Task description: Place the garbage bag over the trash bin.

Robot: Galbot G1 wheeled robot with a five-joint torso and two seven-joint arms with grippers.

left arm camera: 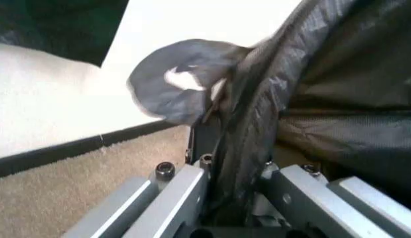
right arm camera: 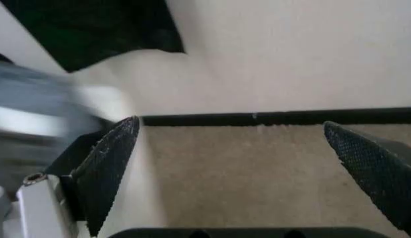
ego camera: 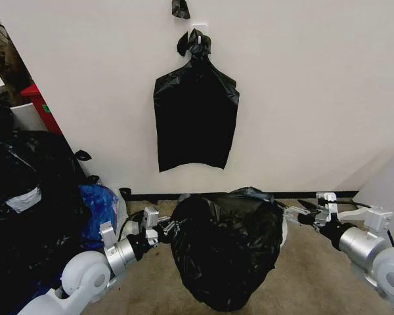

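Head view: we see the garbage bag (ego camera: 226, 252) draped over the trash bin (ego camera: 284, 231), glossy black, crinkled, bulging. It sits on the carpet floor (ego camera: 308, 282) near the baseboard (ego camera: 315, 194), about mid-way along the wall. Only a white sliver of the bin shows, at the bag's right side. Left hand (ego camera: 165, 228) is at the bag's left flank, touching the plastic. Right hand (ego camera: 301, 211) is just off the bag's right side, fingers spread, nothing between them. Open carpet lies in front and to the right of the bag. The left is crowded: a blue plastic bag (ego camera: 98, 207) and a pile of stuffed black sacks (ego camera: 26, 216). A flat black bag bunch (ego camera: 196, 121) hangs on the wall (ego camera: 315, 92) above.

Left wrist view: the left hand (left arm camera: 232, 198) has its jaws closed down on a fold of the garbage bag (left arm camera: 338, 99); the film runs up between them. A loose grey-looking flap bulges beyond. Carpet and baseboard are behind.

Right wrist view: the right hand (right arm camera: 232, 148) is wide open and holds nothing, with both textured black fingers (right arm camera: 112, 163) well apart. Bare carpet and baseboard show between them. At one edge there is a blurred pale shape; we can't tell what it is.
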